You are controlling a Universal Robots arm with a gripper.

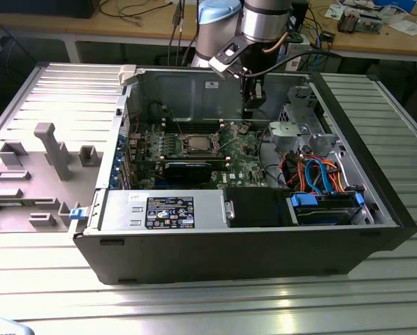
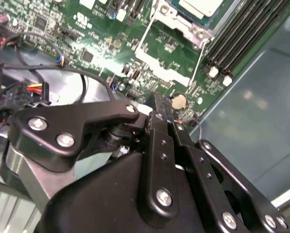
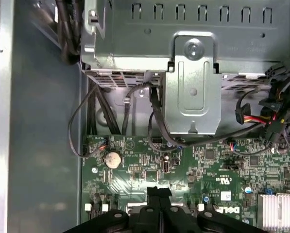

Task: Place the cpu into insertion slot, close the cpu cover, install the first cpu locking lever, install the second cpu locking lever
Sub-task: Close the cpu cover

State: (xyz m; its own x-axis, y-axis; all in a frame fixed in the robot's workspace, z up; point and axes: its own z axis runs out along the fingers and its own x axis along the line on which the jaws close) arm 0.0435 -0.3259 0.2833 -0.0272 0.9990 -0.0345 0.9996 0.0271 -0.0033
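The insertion slot [image 1: 198, 144] sits mid-board on the green motherboard [image 1: 246, 143] inside the open computer case. The cpu [image 2: 203, 6] lies in it, its silvery face showing inside the cpu cover [image 2: 176, 22], a silver frame. Thin wire levers [image 2: 145, 36] stick out from the socket's end toward the gripper; they are not latched. My gripper [image 1: 252, 105] hangs over the board toward the exterior view's right of the socket, apart from it. Its black fingers [image 2: 159, 116] are pressed together and hold nothing. The gripper's tip [image 3: 159, 190] hovers near a coin battery [image 3: 112, 158].
A grey metal drive bracket [image 3: 191, 82] with cable bundles [image 3: 254, 119] stands close beside the gripper. Black memory slots [image 2: 242, 34] flank the socket. The case's walls [image 1: 362, 132] ring the board. A grey fixture plate [image 1: 47, 160] lies on the table at the exterior view's left.
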